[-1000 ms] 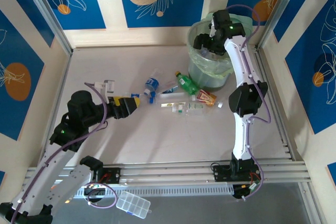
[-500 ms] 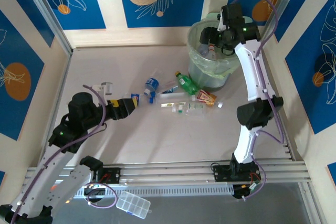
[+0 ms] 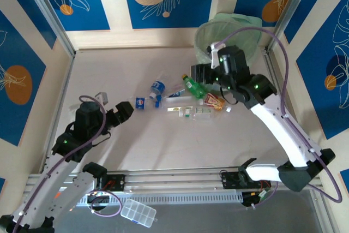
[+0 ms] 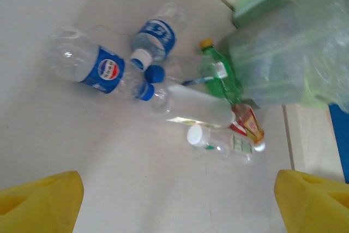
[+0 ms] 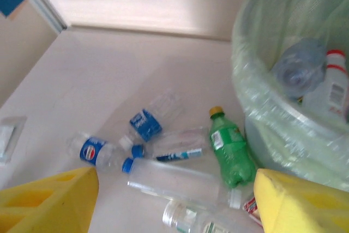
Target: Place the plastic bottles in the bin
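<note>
Several plastic bottles lie in a loose cluster mid-table: a Pepsi-label one [image 3: 140, 102] [image 4: 101, 69] [image 5: 95, 151], a blue-label one [image 3: 158, 87] [image 4: 155, 36] [image 5: 146, 124], a green one [image 3: 193, 87] [image 4: 221, 75] [image 5: 229, 148], a long clear one [image 4: 199, 107] [image 5: 174, 178] and a white-capped one [image 3: 185, 112] [image 4: 218, 141]. The pale-green bin [image 3: 229, 28] [image 4: 283, 53] [image 5: 283, 113] stands at the back right with bottles [image 5: 305, 69] inside. My right gripper [image 3: 199, 73] [image 5: 174, 205] hovers open high above the green bottle. My left gripper [image 3: 126, 110] [image 4: 174, 205] is open and empty, left of the cluster.
A red-label bottle [image 3: 214, 101] [image 4: 248, 124] lies close to the bin's base. A clear compartment box [image 3: 139, 213] sits in front of the metal rails [image 3: 174, 178] at the near edge. Side walls close in the table on both sides.
My right arm has swung off the bin and up and over toward the bottles by the green one, its jaws narrowing somewhat. My left gripper has drawn back slightly to the left.
</note>
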Robot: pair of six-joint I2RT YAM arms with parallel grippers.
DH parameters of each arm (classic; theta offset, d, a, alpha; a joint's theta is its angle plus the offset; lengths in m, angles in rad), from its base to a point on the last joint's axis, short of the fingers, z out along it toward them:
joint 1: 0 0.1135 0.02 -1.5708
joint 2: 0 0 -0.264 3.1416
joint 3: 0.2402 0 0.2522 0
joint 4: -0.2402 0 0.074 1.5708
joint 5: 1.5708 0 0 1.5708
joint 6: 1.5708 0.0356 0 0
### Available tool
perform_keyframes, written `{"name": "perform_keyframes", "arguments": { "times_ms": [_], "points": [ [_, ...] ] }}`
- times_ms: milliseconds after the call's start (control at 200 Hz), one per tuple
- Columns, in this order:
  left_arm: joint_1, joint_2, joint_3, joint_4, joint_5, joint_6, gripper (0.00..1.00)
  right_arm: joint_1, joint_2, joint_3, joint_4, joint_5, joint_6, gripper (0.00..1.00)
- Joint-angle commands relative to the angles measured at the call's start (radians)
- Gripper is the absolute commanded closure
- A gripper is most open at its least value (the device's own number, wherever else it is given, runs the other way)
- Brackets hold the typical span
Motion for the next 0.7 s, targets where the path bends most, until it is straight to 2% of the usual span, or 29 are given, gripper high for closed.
{"name": "perform_keyframes", "arguments": {
  "times_ms": [0,100,215,240,455,695],
  "points": [
    [-0.006,0.083,0.018,-0.082,-0.138,-0.234,0.09,0.036,-0.072,-0.078,0.048,0.058,0.001,0.25],
    [-0.006,0.187,0.058,-0.138,-0.174,-0.359,0.07,0.054,-0.144,-0.165,0.074,0.048,0.028,0.25],
    [-0.006,0.285,0.079,-0.122,-0.186,-0.45,0.03,0.079,-0.206,-0.254,0.119,0.014,0.037,0.25],
    [-0.006,0.304,0.082,-0.113,-0.191,-0.463,0.0,0.085,-0.213,-0.27,0.127,0.011,0.032,0.26],
    [0.008,0.485,0.116,-0.004,-0.204,-0.534,0.01,0.097,-0.239,-0.327,0.123,0.06,-0.005,0.25],
    [0.022,0.707,0.198,0.013,-0.213,-0.633,0.01,0.092,-0.277,-0.34,0.121,0.048,-0.041,0.25]
  ]
}}
